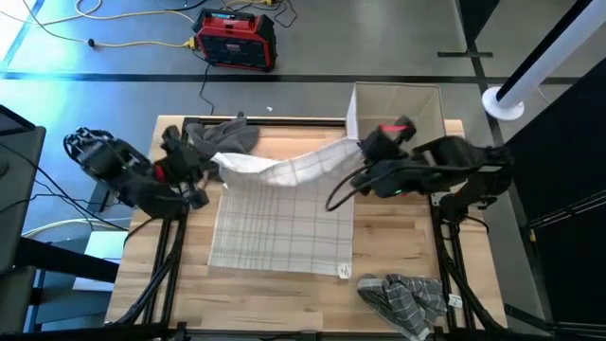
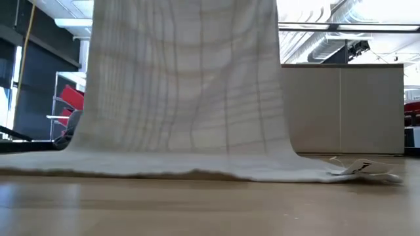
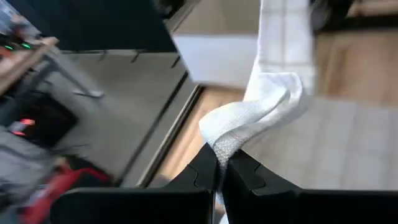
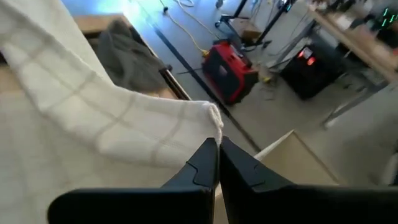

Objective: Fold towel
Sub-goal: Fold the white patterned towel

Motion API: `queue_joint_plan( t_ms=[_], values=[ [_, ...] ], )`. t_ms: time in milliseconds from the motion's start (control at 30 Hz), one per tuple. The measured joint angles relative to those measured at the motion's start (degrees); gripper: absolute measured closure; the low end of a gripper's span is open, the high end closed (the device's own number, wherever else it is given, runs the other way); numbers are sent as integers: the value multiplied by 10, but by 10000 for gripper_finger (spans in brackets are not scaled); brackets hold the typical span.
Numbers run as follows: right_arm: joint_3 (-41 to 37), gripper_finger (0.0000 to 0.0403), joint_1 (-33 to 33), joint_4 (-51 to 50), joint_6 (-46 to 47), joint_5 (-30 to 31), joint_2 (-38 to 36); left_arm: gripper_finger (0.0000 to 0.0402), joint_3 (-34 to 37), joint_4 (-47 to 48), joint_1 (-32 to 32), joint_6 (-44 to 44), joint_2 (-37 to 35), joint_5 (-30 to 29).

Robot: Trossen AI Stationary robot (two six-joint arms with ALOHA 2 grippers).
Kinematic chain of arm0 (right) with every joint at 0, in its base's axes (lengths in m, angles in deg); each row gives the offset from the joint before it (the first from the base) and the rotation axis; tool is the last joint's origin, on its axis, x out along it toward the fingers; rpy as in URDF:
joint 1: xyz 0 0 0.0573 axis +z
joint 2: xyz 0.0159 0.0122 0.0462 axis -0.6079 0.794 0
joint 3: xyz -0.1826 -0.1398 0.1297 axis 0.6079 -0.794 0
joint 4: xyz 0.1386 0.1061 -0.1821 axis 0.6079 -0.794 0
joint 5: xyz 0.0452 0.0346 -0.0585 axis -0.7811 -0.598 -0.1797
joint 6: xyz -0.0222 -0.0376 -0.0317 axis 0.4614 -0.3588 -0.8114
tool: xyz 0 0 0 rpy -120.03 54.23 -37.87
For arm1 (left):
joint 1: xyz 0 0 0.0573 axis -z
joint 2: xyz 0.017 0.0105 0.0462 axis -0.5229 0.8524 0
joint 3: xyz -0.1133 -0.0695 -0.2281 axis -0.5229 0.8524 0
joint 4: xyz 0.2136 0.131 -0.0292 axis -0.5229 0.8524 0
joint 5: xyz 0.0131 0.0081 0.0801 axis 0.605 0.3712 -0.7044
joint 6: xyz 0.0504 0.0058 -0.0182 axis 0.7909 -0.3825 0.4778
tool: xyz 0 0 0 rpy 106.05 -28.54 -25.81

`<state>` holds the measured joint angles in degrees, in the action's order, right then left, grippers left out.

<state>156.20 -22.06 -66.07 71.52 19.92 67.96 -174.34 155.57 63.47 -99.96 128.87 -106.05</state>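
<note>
Both grippers hold the far edge of the white checked towel (image 1: 280, 220) up off the wooden table (image 1: 398, 251).

The left gripper (image 1: 210, 167) is clamped on the towel's far-left corner and the right gripper (image 1: 358, 147) on its far-right corner; each wrist view shows the two dark fingers (image 3: 208, 167) pressed together on bunched cloth (image 4: 214, 121). Between them the raised edge sags in a shallow curve, while the near part of the towel lies flat on the table, its small tag (image 1: 344, 271) at the near-right corner (from table height the cloth hangs like a curtain (image 2: 187, 85) with its lower edge spread on the wood). A grey cloth (image 1: 225, 134) lies crumpled at the far-left of the table, a striped grey cloth (image 1: 405, 298) at the near-right corner, and a white bin (image 1: 398, 104) stands at the far-right edge. A red and black box (image 1: 235, 38) sits on the floor beyond the table.
</note>
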Motion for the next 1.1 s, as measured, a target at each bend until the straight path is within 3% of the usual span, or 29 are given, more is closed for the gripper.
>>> queue_joint_plan(
  t_ms=[233,333,567,833,967,1100],
  values=[
    [-75,403,-37,33,-16,55,-3,401,56,1,-95,52,-19,-30],
    [-93,403,-42,17,-16,21,-5,401,65,1,-130,54,-34,39],
    [-137,403,-18,17,-13,-149,-4,401,94,-3,-134,44,-42,247],
    [-235,403,19,22,18,-198,-3,401,204,-31,-115,37,-38,380],
    [-253,403,19,18,38,-127,-3,401,208,-27,-119,35,-34,354],
    [-218,403,19,11,40,37,-3,401,156,-3,-129,61,-35,213]
  ],
)
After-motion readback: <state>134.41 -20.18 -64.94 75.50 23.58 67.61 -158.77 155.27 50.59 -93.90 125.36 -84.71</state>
